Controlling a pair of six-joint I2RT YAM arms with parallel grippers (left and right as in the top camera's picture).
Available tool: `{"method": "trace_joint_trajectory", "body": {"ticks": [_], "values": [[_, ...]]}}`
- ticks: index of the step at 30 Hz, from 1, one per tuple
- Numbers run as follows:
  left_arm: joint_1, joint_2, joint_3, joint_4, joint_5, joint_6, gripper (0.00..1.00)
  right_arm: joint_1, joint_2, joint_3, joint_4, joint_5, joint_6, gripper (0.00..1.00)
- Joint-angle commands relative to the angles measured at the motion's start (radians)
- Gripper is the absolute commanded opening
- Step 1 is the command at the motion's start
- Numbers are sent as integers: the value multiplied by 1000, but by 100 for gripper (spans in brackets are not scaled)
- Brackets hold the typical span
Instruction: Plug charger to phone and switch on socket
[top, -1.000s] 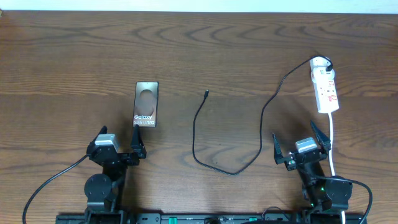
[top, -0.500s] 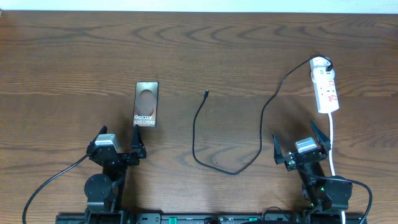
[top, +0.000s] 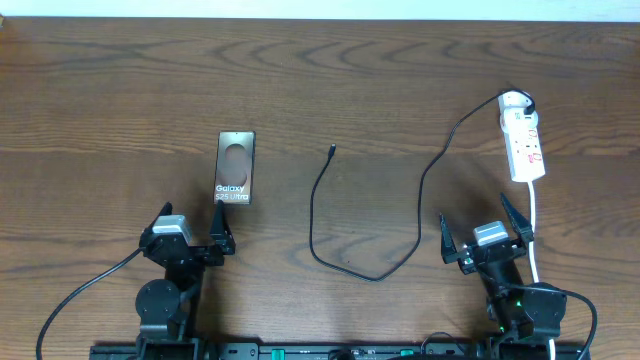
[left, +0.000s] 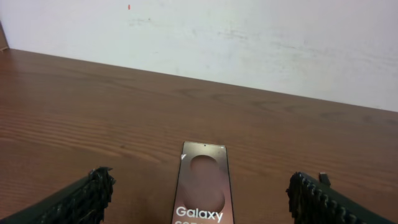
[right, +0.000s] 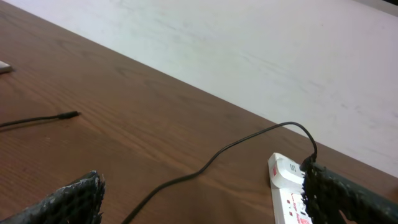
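The brown-bronze phone (top: 235, 166) lies flat at mid-left with "Galaxy" lettering; it also shows in the left wrist view (left: 202, 186). My left gripper (top: 190, 232) is open and empty just in front of it. The black charger cable (top: 330, 250) loops across the table's middle; its plug tip (top: 331, 151) lies free right of the phone and shows in the right wrist view (right: 67, 115). The cable's other end runs to the white socket strip (top: 523, 145) at the far right, also in the right wrist view (right: 287, 193). My right gripper (top: 480, 228) is open and empty in front of the strip.
The strip's white cord (top: 534, 225) runs down past my right gripper toward the table's front edge. A pale wall (left: 249, 37) stands behind the table's far edge.
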Motion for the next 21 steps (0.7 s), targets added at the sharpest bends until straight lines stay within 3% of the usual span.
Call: {"method": "trace_joint_trajectory", "body": {"ticks": [1, 13, 21], "values": [[-2, -1, -11, -42, -5, 13, 92, 6, -8, -4, 0, -4, -12, 99], [-2, 9, 0, -42, 3, 14, 92, 6, -8, -4, 40, -17, 69, 99], [-2, 149, 86, -42, 6, 21, 92, 6, -8, 18, 36, -36, 111, 99]]}}
